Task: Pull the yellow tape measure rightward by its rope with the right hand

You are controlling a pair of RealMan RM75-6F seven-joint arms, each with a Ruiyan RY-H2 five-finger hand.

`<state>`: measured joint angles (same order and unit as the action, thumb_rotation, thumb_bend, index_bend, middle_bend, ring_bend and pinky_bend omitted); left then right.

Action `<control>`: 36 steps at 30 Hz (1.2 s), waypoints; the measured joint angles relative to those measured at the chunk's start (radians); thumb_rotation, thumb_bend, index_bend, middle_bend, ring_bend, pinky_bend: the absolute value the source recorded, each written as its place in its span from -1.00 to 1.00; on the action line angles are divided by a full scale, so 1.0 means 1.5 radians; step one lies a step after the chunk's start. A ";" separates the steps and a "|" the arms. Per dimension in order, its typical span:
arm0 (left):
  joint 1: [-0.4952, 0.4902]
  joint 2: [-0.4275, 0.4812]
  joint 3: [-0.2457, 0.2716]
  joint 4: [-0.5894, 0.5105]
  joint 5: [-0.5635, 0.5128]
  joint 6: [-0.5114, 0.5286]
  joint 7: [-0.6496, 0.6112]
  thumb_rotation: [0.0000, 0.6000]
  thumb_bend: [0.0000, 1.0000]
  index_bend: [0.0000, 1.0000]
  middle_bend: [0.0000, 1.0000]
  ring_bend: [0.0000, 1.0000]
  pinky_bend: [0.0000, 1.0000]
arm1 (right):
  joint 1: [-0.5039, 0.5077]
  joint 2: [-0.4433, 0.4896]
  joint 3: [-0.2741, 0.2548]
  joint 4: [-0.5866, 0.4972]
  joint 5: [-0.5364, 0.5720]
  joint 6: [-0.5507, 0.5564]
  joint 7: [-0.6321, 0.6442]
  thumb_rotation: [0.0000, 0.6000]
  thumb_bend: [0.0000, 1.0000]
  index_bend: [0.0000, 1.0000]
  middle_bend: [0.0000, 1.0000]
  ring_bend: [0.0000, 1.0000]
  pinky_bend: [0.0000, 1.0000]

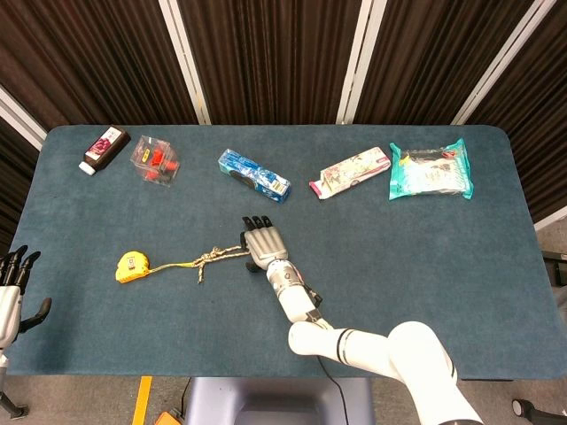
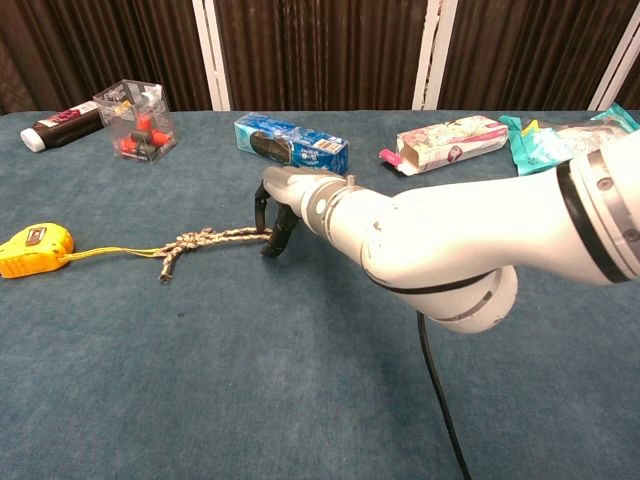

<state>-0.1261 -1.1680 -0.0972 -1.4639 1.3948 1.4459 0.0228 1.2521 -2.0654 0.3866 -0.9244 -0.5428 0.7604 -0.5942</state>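
Note:
The yellow tape measure (image 1: 131,266) (image 2: 35,250) lies at the left of the blue table. Its rope (image 1: 205,258) (image 2: 213,239), knotted midway, runs rightward from it. My right hand (image 1: 262,244) (image 2: 281,206) hovers over the rope's right end, its fingers (image 2: 273,240) pointing toward the far edge, the thumb right at the rope end. The thumb hangs just on the near side of the fingers, and I cannot tell whether they touch the rope; nothing is clasped. My left hand (image 1: 11,285) stays open at the table's lower left edge, far from the tape measure.
Along the far edge sit a dark bottle (image 1: 104,148), a clear box with red pieces (image 1: 157,160), a blue pack (image 1: 255,174) just behind my right hand, a white-pink packet (image 1: 350,173) and a teal pack (image 1: 430,171).

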 measured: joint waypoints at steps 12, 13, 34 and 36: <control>0.006 0.010 0.000 -0.021 0.001 0.010 0.007 1.00 -0.27 -0.81 -1.00 -1.00 -0.81 | 0.005 -0.013 0.014 0.014 -0.004 -0.003 -0.001 1.00 0.09 0.15 -0.66 -0.83 -1.00; 0.006 0.009 -0.001 -0.020 -0.001 0.009 0.007 1.00 -0.27 -0.81 -1.00 -1.00 -0.81 | 0.005 -0.013 0.014 0.015 -0.004 -0.004 -0.002 1.00 0.09 0.15 -0.66 -0.83 -1.00; 0.005 0.009 -0.004 -0.018 -0.005 0.005 -0.003 1.00 -0.26 -0.80 -1.00 -1.00 -0.81 | 0.019 -0.020 0.012 0.016 0.031 -0.004 -0.057 1.00 0.02 0.14 -0.66 -0.86 -1.00; 0.005 0.008 -0.004 -0.018 -0.006 0.005 -0.002 1.00 -0.26 -0.80 -1.00 -1.00 -0.81 | 0.021 -0.021 0.010 0.018 0.033 -0.003 -0.064 1.00 0.02 0.14 -0.66 -0.87 -1.00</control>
<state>-0.1180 -1.1561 -0.1035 -1.4906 1.3859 1.4532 0.0191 1.2836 -2.0975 0.4012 -0.8975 -0.4935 0.7561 -0.6909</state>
